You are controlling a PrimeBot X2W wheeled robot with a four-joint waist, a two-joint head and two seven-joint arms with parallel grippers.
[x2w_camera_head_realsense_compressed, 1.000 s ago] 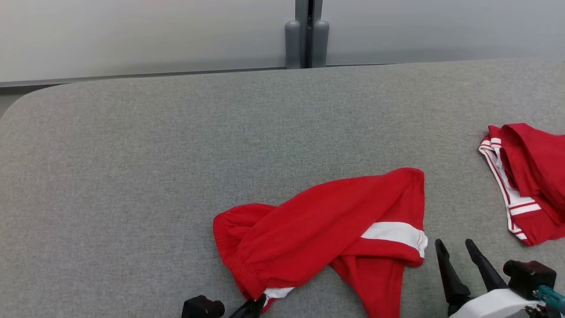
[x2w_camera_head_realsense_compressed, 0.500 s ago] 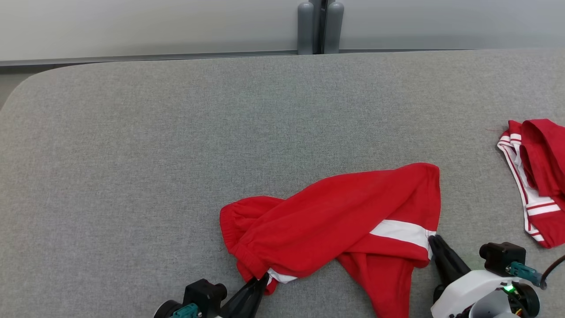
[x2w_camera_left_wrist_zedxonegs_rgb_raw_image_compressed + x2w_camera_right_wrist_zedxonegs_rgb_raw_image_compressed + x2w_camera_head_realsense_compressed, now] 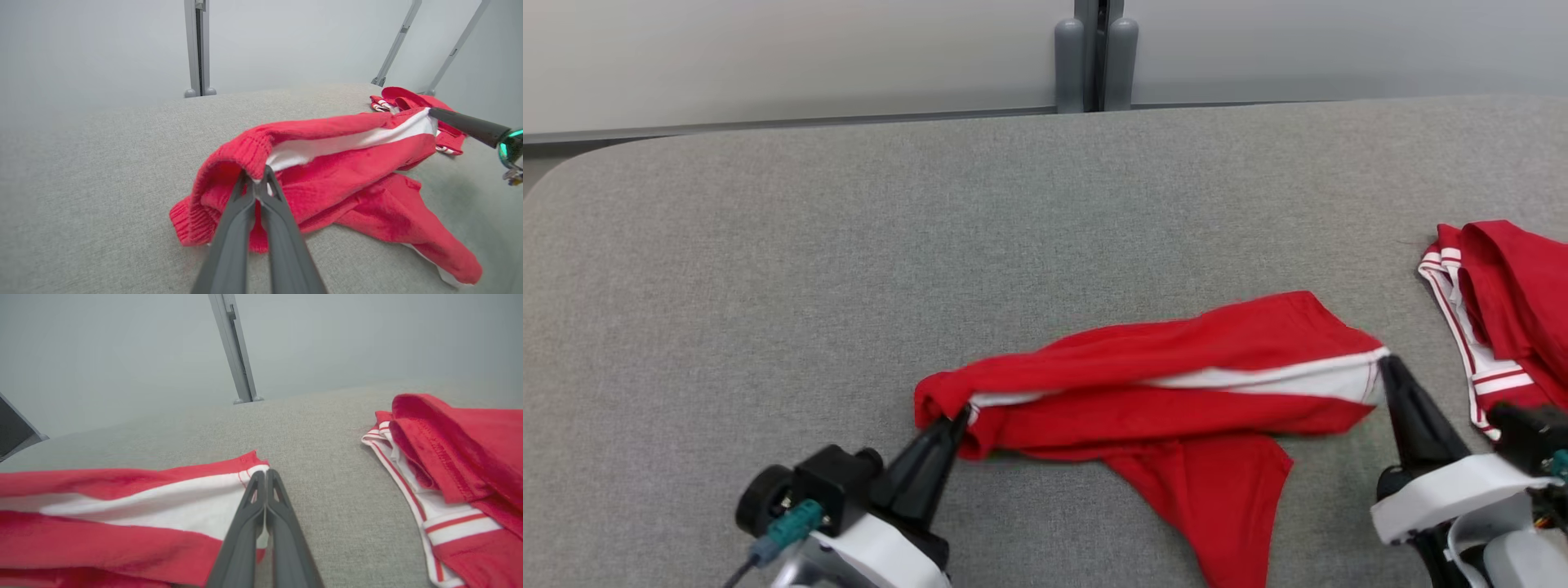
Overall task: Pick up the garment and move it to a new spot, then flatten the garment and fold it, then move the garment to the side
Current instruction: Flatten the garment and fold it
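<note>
Red knit garment with white stripe stretched between both fingertip pairs, partly resting on grey fabric table. Left gripper pinches its ribbed end, right gripper pinches striped hem. Second red-white garment right of right fingers.

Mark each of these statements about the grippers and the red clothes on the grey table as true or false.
1. The left gripper is shut on the left end of the red garment. True.
2. The right gripper hangs open above the table. False: it is shut on the garment's right end, at the white stripe.
3. A second garment, red with white bands, lies on the table to the right of the held one. True.
4. The red garment lies neatly folded. False: it is stretched between the two grippers, with one part trailing toward the robot.
5. The stripe on the held garment is blue. False: it is white.
</note>
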